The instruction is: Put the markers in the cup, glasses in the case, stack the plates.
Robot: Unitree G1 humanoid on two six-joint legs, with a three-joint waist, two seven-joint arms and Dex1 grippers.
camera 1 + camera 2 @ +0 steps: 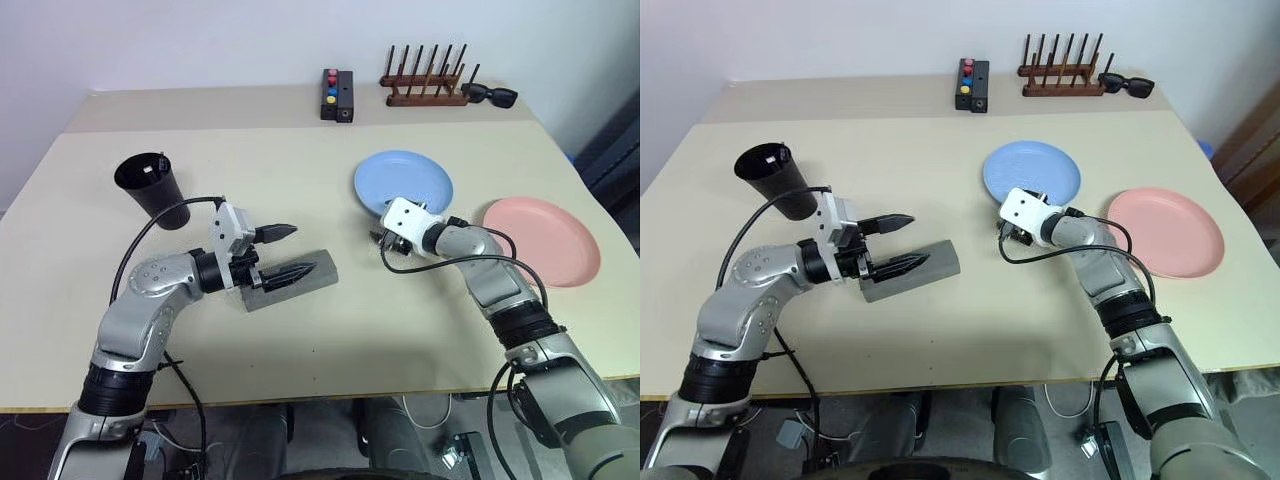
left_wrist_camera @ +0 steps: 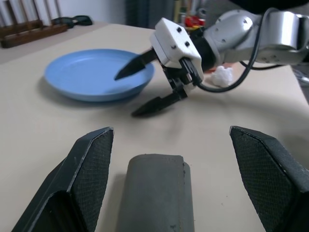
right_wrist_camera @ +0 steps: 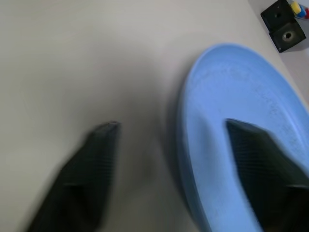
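Note:
The grey case [image 1: 302, 291] lies shut on the table, left of centre. My left gripper [image 1: 303, 248] hovers level just over its near end, open, with the case below and between its fingers [image 2: 91, 164]. My right gripper [image 2: 126, 95] is open at the near left rim of the light blue plate [image 1: 412, 175], one finger over the plate and one over the table. The pink plate [image 1: 545, 240] lies to its right. The black cup [image 1: 150, 185] stands upright at the left, something small showing inside its rim. The markers are hidden.
At the table's back stand a black box with coloured buttons [image 1: 336, 95] and a wooden rack [image 1: 425, 88], with black sunglasses [image 1: 490, 95] beside the rack. A small white crumpled thing [image 2: 222, 75] lies behind my right wrist.

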